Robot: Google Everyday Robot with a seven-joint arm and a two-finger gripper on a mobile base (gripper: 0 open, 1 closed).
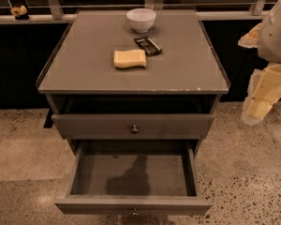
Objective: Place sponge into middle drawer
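Observation:
The yellow sponge (129,58) lies flat on the cabinet top (84,64), near its middle. The middle drawer (96,175) is pulled open below, its grey floor bare apart from a shadow, with a small dark knob (134,213) at the front edge. My gripper (255,110) hangs at the far right of the view, beside the cabinet's right side and above the level of its top, well away from the sponge. It holds nothing that I can see.
A white bowl (141,19) stands at the back of the top. A small dark packet (148,45) lies just behind and right of the sponge. A closed knobbed drawer front (134,126) sits above the open drawer. Speckled floor surrounds the cabinet.

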